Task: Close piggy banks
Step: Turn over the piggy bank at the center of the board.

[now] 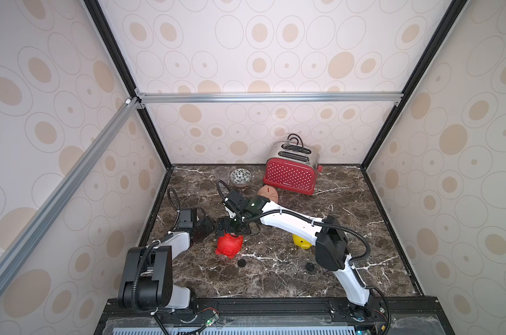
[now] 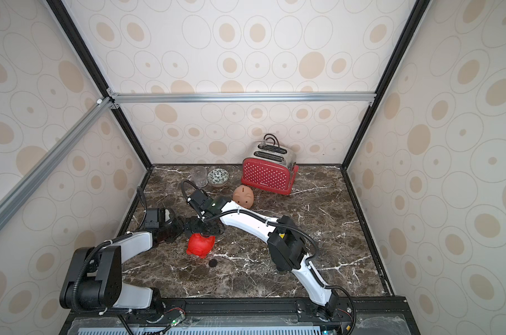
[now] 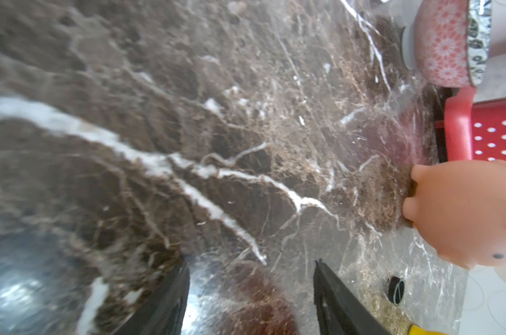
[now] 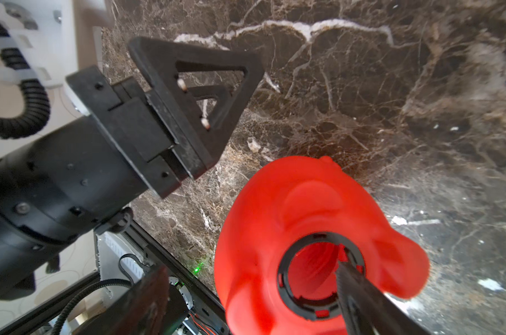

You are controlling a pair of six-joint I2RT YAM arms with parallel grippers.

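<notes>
Left gripper (image 3: 251, 263): released, jaws apart over bare table (image 3: 188, 116), nothing between them; just beside the red pig
Red pig (image 4: 304, 203): front left of the table, hole (image 4: 312, 275) upturned, unplugged
Right gripper (image 4: 251, 268): spread wide, grasping nothing; one finger (image 4: 362, 301) at the hole's rim, contact we cannot tell
Plug (image 1: 241, 263): loose, just in front of the red pig; second plug (image 1: 309, 266) near the yellow pig
Pink pig (image 1: 267, 194): before the toaster (image 1: 291, 174), hole unseen
Yellow pig (image 1: 301, 242): right of red, half hidden
Risk: we judge the finger may hook the rim and drag or roll the round pig; the crowded grippers may collide; a flat plug may slip from a pinch
Writing: a white brand word on the toaster's front, too small for us to read
</notes>
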